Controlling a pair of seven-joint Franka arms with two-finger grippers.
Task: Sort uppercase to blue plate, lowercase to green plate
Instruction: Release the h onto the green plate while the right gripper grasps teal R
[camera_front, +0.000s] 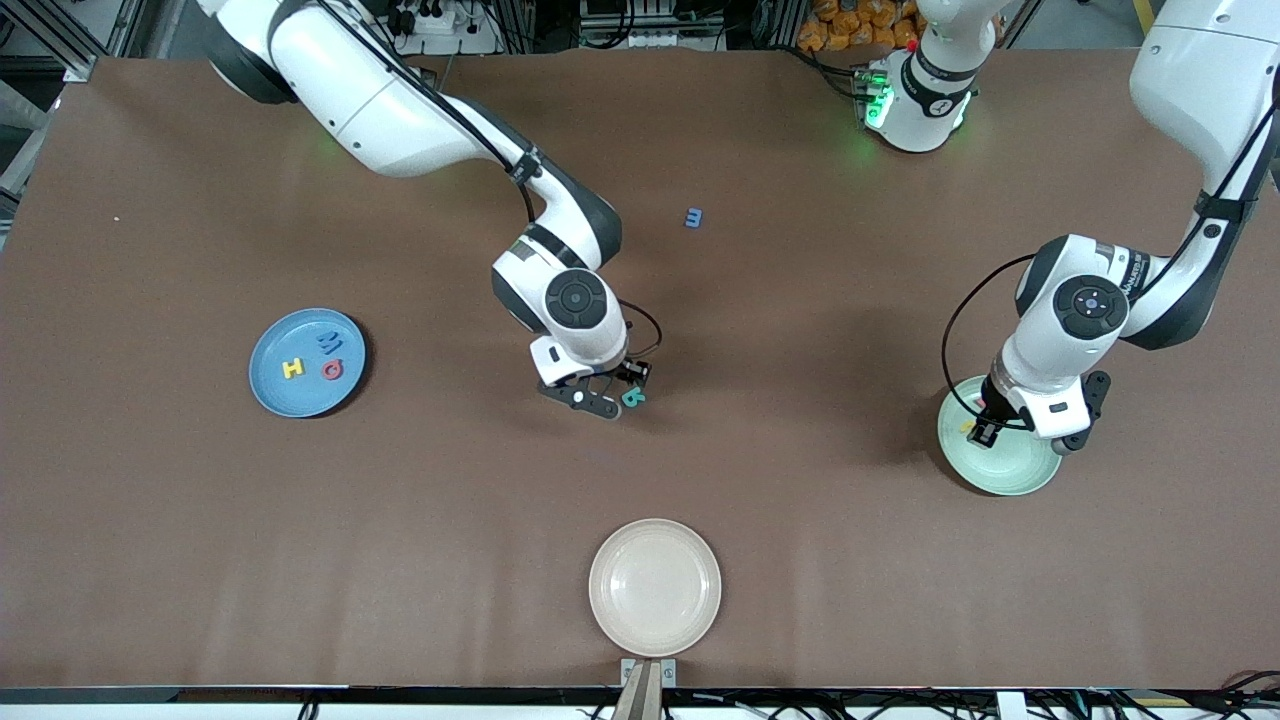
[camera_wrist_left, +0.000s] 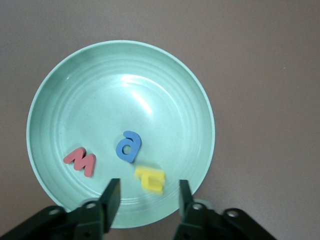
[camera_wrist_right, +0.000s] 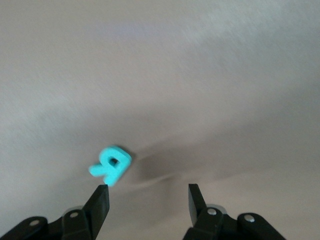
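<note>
While hovering over green plate (camera_wrist_left: 200, 100), L gripper (camera_wrist_left: 149, 192) standing jaws apart, empty, above yellow lowercase (camera_wrist_left: 150, 178) w/ red w (camera_wrist_left: 80, 161). R gripper (camera_wrist_right: 148, 200) spreading wide by teal letter (camera_wrist_right: 111, 164) on table, pending transfer to blue plate (camera_front: 272, 390).

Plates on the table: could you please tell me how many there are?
3: the blue plate on the right arm's side, the green plate under the left gripper, and the cream plate nearest the front camera. None seems hidden.

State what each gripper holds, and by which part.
Nothing. The left gripper stands open above the pale green plate; the right gripper, open, is by the teal foam letter.
</note>
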